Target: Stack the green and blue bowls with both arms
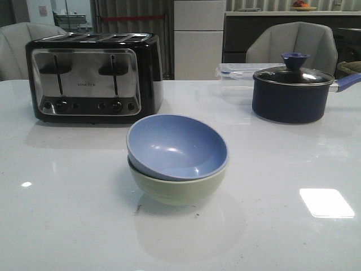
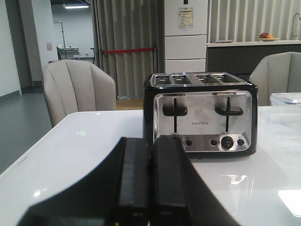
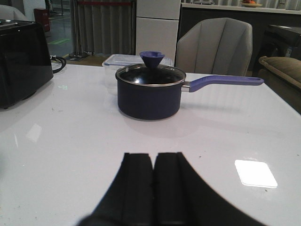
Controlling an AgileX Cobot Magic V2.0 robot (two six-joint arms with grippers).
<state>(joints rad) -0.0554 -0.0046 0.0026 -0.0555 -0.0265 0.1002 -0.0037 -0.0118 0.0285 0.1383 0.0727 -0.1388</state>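
In the front view the periwinkle blue bowl (image 1: 176,147) sits tilted inside the pale sage green bowl (image 1: 179,189) at the middle of the white table (image 1: 67,214). Neither arm shows in the front view. My left gripper (image 2: 150,141) is shut and empty, low over the table and facing the toaster. My right gripper (image 3: 154,156) is shut and empty, low over the table and facing the navy pot. Neither bowl shows in the wrist views.
A black and chrome toaster (image 1: 93,76) stands at the back left; it also shows in the left wrist view (image 2: 202,113). A dark navy lidded pot (image 1: 292,93) with a blue handle stands at the back right, in the right wrist view too (image 3: 149,92). A clear container (image 1: 237,70) lies behind it.
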